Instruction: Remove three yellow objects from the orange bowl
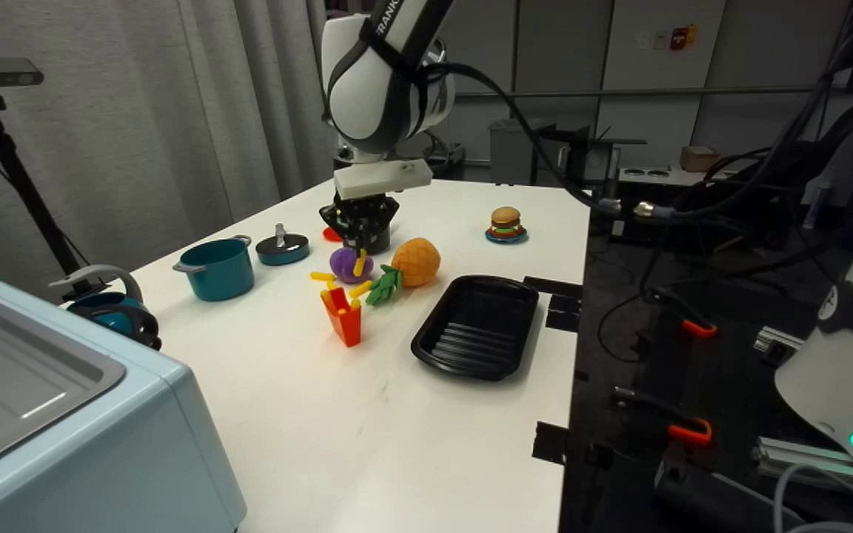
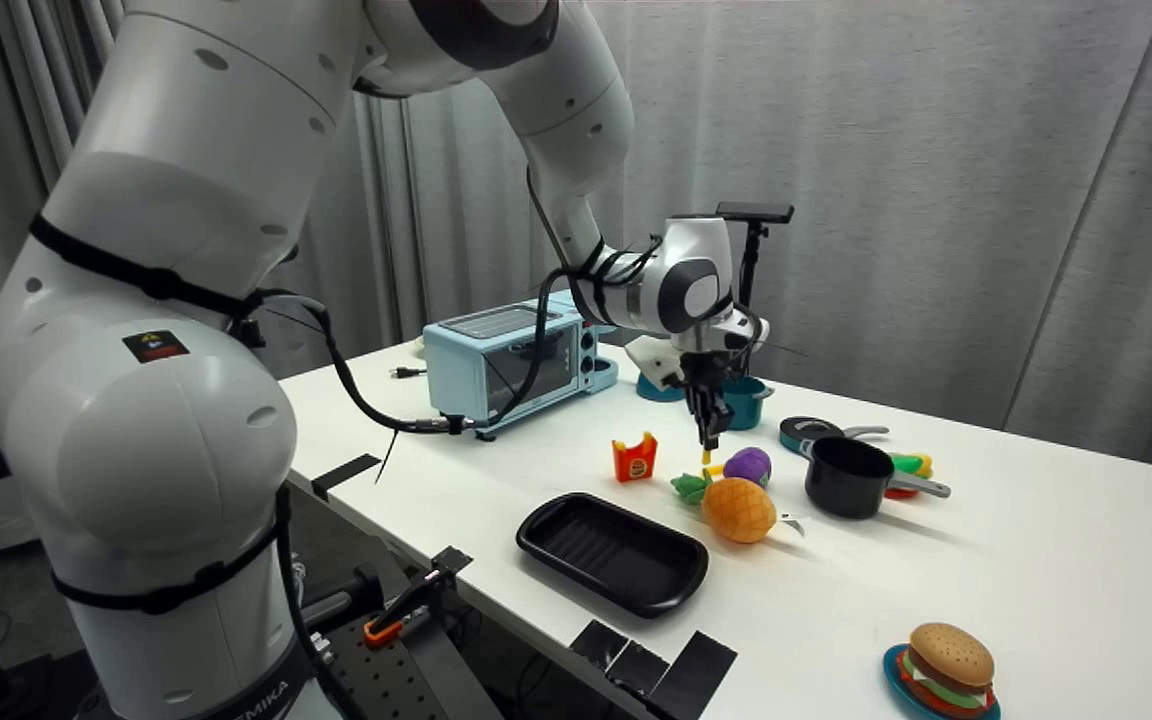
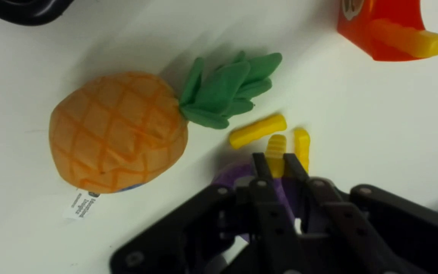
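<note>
Checking the wrist view, I find the fingers [image 3: 262, 166] drawn nearly together, with the held stick [image 3: 276, 152], a yellow piece of the task, pinched between them. Its long axis runs roughly in line with the fingers; its free end projects beyond the tips and points down toward the worktop [image 1: 412, 444]. In the wrist view that end shows between the leaf-side stick [image 3: 258, 131], beside the green leaves [image 3: 219, 95] of the pineapple [image 3: 116, 133], and the outer stick [image 3: 302, 146], on the right, both yellow and lying loose. The purple piece [image 3: 232, 175] is partly hidden by the fingers. I take the red-orange cup [image 1: 350, 326] to be the task's bowl; it stands apart from the fingers, toward the upper right of the wrist view, with another yellow stick [image 3: 430, 43] showing in it.

By my judgement this is the third removal, needing only lowering and release. Whether the free end touches anything, I cannot tell. The move turns on the clearance beneath it; shifting sideways before release would lessen the risk of landing across its neighbours.
</note>
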{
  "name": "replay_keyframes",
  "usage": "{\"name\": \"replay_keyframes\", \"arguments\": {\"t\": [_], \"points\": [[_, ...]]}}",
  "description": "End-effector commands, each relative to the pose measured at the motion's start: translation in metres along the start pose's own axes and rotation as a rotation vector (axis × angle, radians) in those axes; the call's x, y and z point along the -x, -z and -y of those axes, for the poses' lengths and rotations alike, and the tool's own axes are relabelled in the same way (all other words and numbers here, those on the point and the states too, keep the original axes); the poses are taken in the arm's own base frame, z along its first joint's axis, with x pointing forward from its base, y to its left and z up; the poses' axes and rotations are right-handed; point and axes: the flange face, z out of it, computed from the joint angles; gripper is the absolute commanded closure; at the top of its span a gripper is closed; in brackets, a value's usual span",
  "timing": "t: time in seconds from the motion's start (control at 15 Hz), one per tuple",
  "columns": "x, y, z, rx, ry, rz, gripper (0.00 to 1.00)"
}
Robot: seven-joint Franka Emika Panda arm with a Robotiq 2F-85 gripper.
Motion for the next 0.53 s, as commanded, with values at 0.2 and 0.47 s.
{"name": "replay_keyframes", "arguments": {"t": [0.2, 0.47], "points": [[0.001, -0.030, 0.013, -0.009, -0.057, 0.068, 0.96], [0.017, -0.042, 0.037, -0.033, -0.050, 0.099, 0.96]]}}
